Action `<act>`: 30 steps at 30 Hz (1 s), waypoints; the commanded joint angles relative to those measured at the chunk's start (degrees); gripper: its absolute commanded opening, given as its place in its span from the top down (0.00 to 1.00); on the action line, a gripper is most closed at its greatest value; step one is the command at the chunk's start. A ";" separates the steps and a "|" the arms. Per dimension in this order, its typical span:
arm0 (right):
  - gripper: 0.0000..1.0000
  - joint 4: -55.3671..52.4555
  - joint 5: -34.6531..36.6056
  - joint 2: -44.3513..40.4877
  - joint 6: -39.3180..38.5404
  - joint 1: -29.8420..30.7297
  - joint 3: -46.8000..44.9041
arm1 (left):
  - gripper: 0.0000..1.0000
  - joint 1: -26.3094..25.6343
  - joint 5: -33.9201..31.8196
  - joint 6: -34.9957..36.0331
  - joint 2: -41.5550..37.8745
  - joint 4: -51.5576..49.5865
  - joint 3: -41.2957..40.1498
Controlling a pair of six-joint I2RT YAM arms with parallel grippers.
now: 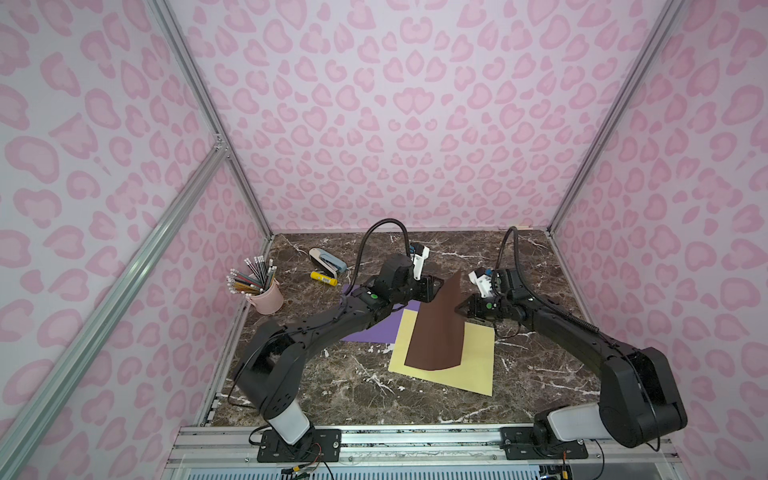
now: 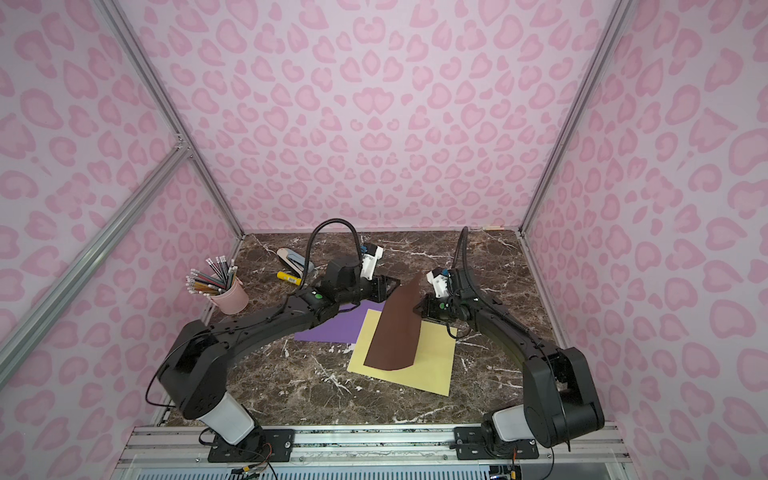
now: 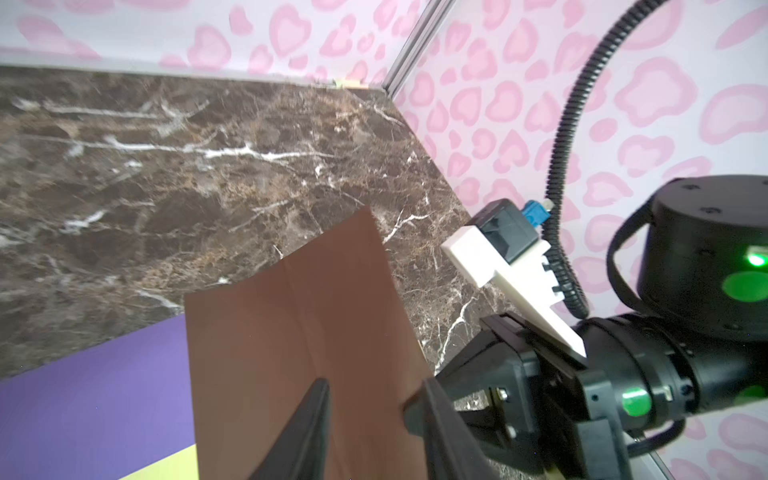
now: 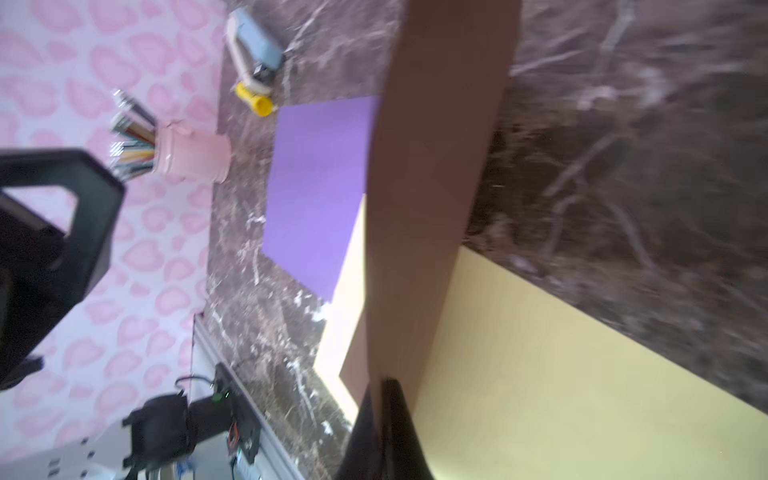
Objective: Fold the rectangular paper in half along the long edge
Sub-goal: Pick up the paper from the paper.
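The rectangular paper is a brown sheet lying over a yellow sheet, with its far right part lifted off the table and its near edge still down. A faint crease line runs along it in the left wrist view. My right gripper is shut on the sheet's raised right edge. My left gripper stands open at the raised far corner, its fingers apart, the brown paper showing between them, and it grips nothing.
A yellow sheet lies under the brown one and a purple sheet lies to its left. At the far left stand a pink cup of pencils, a stapler and a yellow glue stick. Patterned walls enclose the marble table.
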 commanded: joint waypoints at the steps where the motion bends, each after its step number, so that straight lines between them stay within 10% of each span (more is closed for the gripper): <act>1: 1.00 0.77 -11.06 -0.38 -1.60 3.94 1.63 | 0.46 1.27 -4.08 1.72 -7.11 2.92 -5.78; 11: 1.00 12.53 -5.56 4.16 4.79 4.66 -9.80 | 0.49 4.13 2.93 -1.29 -22.12 19.89 -26.54; 17: 1.00 16.25 -0.33 3.44 8.73 -2.02 -15.65 | 0.81 3.62 4.88 -2.91 -16.88 20.87 -29.45; 30: 1.00 11.79 4.65 7.37 2.72 -6.84 -13.86 | 0.96 -1.67 -2.31 1.61 -0.32 6.54 -19.29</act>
